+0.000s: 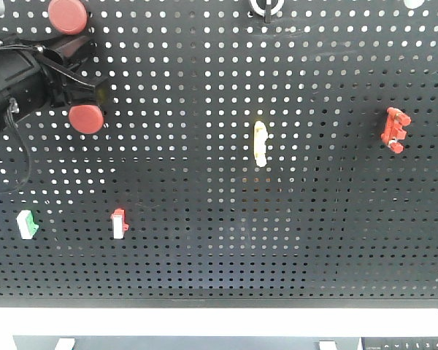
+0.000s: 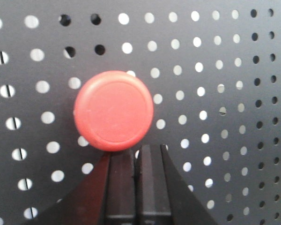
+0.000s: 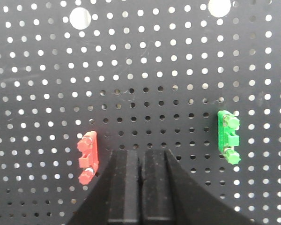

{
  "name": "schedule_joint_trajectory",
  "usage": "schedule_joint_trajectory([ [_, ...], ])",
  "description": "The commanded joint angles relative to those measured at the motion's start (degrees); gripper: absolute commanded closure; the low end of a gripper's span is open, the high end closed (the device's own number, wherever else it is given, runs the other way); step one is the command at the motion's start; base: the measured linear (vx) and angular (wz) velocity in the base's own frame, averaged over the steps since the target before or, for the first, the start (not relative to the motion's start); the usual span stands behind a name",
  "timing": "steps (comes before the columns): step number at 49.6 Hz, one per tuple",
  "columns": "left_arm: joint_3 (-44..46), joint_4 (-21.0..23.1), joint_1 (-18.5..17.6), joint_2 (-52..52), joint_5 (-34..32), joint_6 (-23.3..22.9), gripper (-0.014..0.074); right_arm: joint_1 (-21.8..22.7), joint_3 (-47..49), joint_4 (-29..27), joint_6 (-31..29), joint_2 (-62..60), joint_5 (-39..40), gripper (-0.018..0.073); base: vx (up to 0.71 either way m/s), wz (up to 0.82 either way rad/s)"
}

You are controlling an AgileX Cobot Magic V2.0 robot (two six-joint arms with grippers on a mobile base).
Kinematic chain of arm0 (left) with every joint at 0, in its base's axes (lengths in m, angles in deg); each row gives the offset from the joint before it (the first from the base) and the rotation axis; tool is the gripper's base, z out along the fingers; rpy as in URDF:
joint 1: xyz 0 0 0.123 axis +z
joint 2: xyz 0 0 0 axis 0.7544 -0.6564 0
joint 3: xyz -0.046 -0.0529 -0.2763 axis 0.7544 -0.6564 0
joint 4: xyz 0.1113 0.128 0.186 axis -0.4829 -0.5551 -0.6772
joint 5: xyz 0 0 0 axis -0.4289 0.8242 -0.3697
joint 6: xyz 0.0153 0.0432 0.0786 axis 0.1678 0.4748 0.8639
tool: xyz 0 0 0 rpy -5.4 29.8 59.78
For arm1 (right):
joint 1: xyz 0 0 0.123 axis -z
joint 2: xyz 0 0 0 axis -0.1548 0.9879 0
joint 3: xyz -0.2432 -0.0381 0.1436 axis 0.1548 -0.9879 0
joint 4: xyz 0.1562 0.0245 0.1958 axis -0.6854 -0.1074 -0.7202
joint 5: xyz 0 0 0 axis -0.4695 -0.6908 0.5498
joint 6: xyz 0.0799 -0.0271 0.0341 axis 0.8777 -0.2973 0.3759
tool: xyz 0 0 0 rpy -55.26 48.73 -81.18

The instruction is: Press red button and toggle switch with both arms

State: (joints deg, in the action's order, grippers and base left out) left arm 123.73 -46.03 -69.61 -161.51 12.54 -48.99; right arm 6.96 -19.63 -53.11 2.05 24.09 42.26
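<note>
Two red round buttons are on the black pegboard at the upper left, one at the top edge [image 1: 71,14] and one lower down [image 1: 85,119]. My left gripper [image 1: 74,69] is between them, close to the board. In the left wrist view one red button [image 2: 114,110] fills the middle, and the left gripper [image 2: 136,151] is shut and empty with its tips just under the button's rim. The toggle switch [image 1: 266,6] is at the top edge, partly cut off. My right gripper [image 3: 141,157] is shut and empty, facing bare board. It does not show in the front view.
A yellow part [image 1: 260,143] is at mid board. A red bracket [image 1: 394,130] [image 3: 88,157] is at the right, and a green bracket [image 3: 228,137] shows only in the right wrist view. A green-white switch [image 1: 27,224] and a red-white switch [image 1: 118,223] are at the lower left.
</note>
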Motion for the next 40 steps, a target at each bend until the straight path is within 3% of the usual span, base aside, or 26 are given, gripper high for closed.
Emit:
schedule_joint_trajectory([
  [1,2.6,0.6,-1.4,3.1,-5.3,-0.5,0.0595,0.3,2.1,0.2,-0.3,0.0,4.8,0.0562,0.0,0.0],
  [9,2.6,0.5,-4.6,4.7,2.2,-0.4,0.0595,0.3,2.1,0.2,-0.3,0.0,4.8,0.0562,0.0,0.0],
  [17,2.6,-0.1,-6.9,7.1,3.3,0.1,0.0595,0.3,2.1,0.2,-0.5,0.0,4.8,0.0562,0.0,0.0],
  [32,2.6,-1.1,-4.4,8.1,2.4,0.1,0.0596,0.3,2.1,0.2,-0.5,0.0,4.8,0.0562,0.0,0.0],
  [40,2.7,-1.2,-1.5,6.4,-3.5,0.1,0.0596,0.3,2.1,0.2,-0.5,0.0,4.8,0.0562,0.0,0.0],
])
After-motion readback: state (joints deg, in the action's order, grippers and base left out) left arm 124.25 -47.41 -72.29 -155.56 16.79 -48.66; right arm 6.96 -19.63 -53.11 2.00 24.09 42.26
